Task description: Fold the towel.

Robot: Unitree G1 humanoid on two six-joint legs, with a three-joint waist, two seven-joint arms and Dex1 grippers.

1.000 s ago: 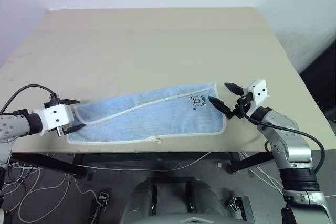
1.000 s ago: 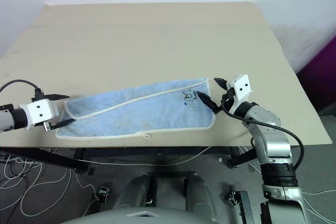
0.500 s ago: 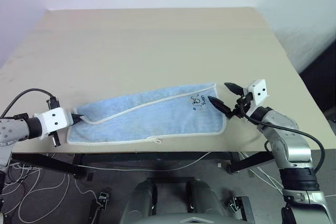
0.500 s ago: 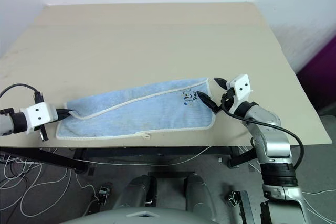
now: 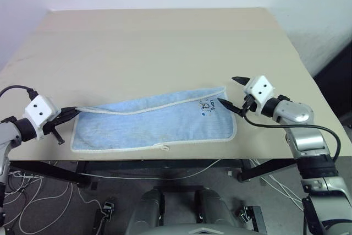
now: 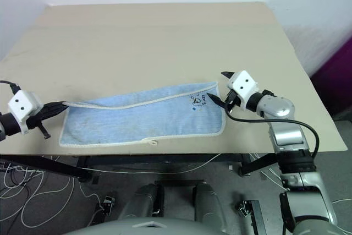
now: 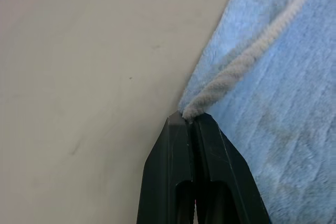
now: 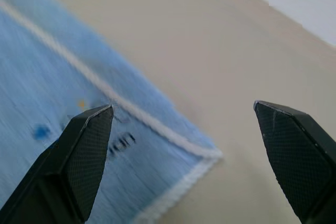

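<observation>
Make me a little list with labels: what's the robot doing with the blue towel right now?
towel: light blue, lying folded lengthwise near the table's front edge
left hand: shut on the towel's white-piped corner
right hand: open, at the towel's other end beside the cartoon print, not gripping
fold: lengthwise one done, not yet end to end

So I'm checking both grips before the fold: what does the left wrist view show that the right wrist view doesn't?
Left wrist view: the left end effector shut, pinching the white piped edging at the edge of the light blue terry towel. Right wrist view: the right end effector open, fingers either side of the corner with the small dark print, gripping nothing. Both: towel on the beige table.
</observation>
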